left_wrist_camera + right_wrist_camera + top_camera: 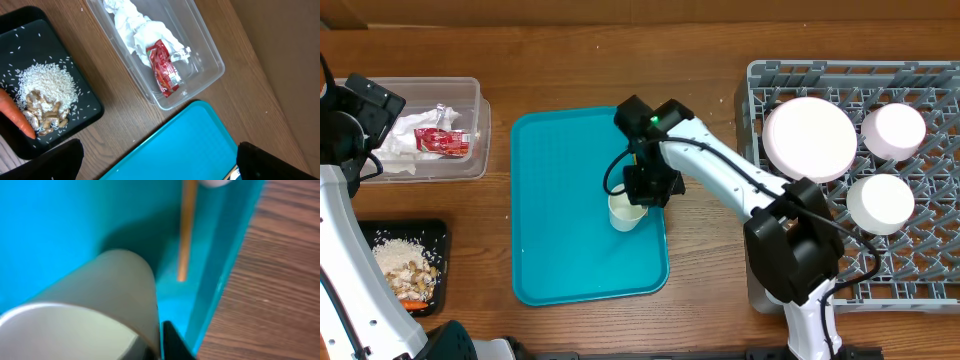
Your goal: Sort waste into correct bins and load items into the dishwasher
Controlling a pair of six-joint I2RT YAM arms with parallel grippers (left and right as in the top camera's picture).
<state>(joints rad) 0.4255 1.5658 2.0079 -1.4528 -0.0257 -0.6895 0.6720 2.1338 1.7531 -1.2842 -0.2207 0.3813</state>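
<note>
on a brown wooden counter [570, 60], a flat teal plastic serving tray [560, 200] lies in the middle. the right end effector [642, 196] reaches down over the tray's right side, closed on the rim of a small white cup [625, 215]. whether the cup rests on the tray or is just lifted cannot be told. the right wrist view shows one dark finger [170, 340] against the cup's outer wall. just beside the cup, a white fork with a wooden handle [185, 235] lies along the tray's raised edge.

to the right, a large square grey plastic dish rack [920, 270] holds a large round pale-pink plate [809, 138]. a small pale bowl [893, 130] sits beside the plate, and a second small pale bowl [880, 203] in front of it.

at far left, a clear rectangular plastic box [470, 100] contains crumpled white paper napkins [405, 135] and a small red shiny wrapper [445, 143]. nearer the front, a flat black rectangular tray [438, 232] carries rice-like scraps [47, 82] and an orange carrot piece [17, 117]. the left end effector [165, 162] hangs above the counter's left side, fingers spread wide, holding nothing.
</note>
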